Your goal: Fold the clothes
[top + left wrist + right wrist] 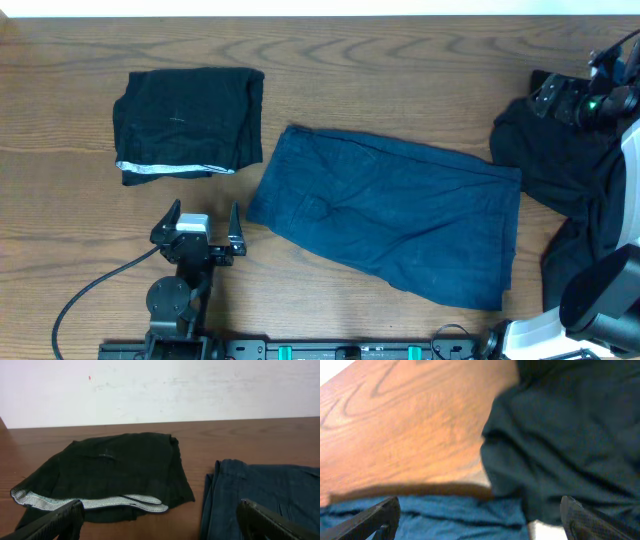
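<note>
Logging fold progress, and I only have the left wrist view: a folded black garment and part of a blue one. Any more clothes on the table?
Observer: Yes, a dark crumpled pile lies at the right side of the table, beside the blue shorts.
Operator: Is the right tool holding it?
Observer: No, the right tool is open above it.
Operator: Are the shorts folded?
Observer: Overhead shows them spread flat in the middle.

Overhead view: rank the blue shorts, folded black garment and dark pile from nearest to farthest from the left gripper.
1. Blue shorts, corner just right of the left gripper; too close to call against 2.
2. Folded black garment, just ahead of it.
3. Dark pile, far right edge.
</note>
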You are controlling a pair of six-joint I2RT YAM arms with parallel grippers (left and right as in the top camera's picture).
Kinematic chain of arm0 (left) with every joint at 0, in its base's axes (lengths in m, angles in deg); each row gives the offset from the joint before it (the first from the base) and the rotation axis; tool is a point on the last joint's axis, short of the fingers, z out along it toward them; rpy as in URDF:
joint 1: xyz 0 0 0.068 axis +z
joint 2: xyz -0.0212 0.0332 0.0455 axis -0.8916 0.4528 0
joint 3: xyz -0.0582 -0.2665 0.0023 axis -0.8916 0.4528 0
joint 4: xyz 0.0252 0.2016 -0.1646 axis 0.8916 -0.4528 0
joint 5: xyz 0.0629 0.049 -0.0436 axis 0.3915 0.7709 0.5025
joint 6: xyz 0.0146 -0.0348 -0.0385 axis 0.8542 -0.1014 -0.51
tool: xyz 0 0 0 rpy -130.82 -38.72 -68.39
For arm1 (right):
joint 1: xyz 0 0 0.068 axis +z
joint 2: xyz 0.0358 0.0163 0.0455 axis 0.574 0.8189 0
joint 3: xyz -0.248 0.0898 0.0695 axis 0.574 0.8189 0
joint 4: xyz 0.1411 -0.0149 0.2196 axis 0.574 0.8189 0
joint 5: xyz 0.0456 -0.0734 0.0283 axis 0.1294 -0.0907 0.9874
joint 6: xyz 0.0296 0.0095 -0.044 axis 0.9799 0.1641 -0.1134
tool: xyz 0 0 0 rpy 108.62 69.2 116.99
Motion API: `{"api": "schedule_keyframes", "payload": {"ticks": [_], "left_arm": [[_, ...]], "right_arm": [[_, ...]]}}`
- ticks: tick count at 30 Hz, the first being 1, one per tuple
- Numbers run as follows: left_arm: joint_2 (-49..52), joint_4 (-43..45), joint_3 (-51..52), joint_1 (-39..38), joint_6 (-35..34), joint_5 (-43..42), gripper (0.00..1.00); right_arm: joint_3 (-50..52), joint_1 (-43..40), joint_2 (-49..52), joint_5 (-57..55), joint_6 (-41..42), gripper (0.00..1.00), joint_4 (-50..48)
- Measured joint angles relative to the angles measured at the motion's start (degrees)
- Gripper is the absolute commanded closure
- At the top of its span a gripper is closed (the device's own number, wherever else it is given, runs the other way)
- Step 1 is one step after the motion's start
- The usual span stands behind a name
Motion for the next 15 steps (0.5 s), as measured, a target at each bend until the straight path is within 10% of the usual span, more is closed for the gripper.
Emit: {"api": "schedule_keyframes", "payload": {"ticks": [15], "left_arm": [[0.0,0.0,0.0,0.0,0.0,0.0,0.02]], "right_arm": [[0.0,0.0,0.0,-2.0,-0.2,0.01,0.0]]}}
